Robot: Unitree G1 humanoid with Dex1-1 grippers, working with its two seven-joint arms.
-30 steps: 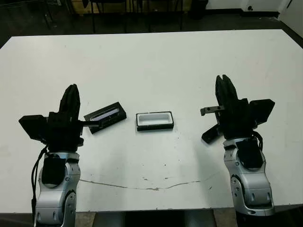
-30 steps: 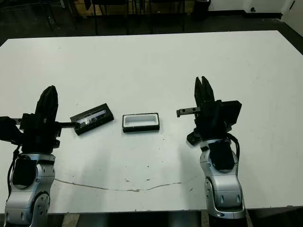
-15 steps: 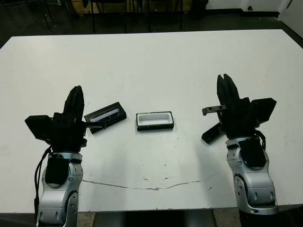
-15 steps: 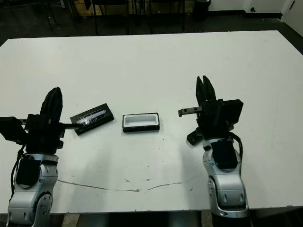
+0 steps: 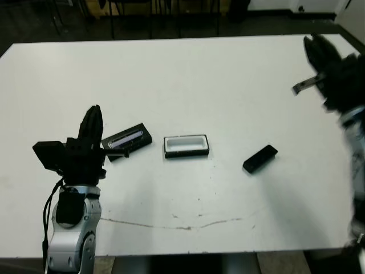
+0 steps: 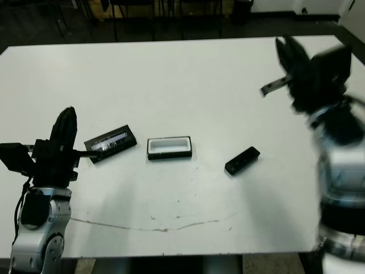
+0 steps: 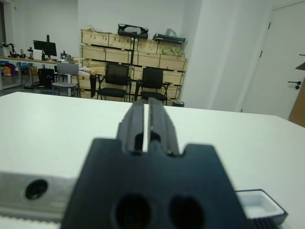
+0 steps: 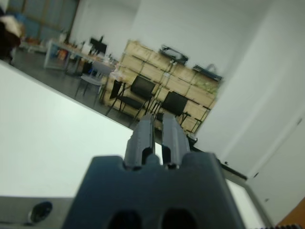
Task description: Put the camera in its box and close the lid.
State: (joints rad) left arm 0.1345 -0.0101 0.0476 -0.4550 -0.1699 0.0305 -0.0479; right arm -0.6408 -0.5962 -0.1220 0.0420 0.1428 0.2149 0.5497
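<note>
Swung away toward two o'clock, the right gripper (image 5: 319, 48), fingers nearly together and holding nothing, uncovers the camera (image 5: 260, 158); fetching it for the box (image 5: 186, 145) in the middle seems next.

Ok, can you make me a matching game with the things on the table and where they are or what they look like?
Things:
1. camera
2. box
3. lid
4. right gripper

Clues:
A. open tray, white inside, nothing in it
B. flat and black with a shiny stripe, beside the left gripper
C. raised near the table's far right corner, blurred
D. small black bar lying alone on the table, to the right of the tray

Pairs: 1-D, 2-A, 3-B, 4-C
</note>
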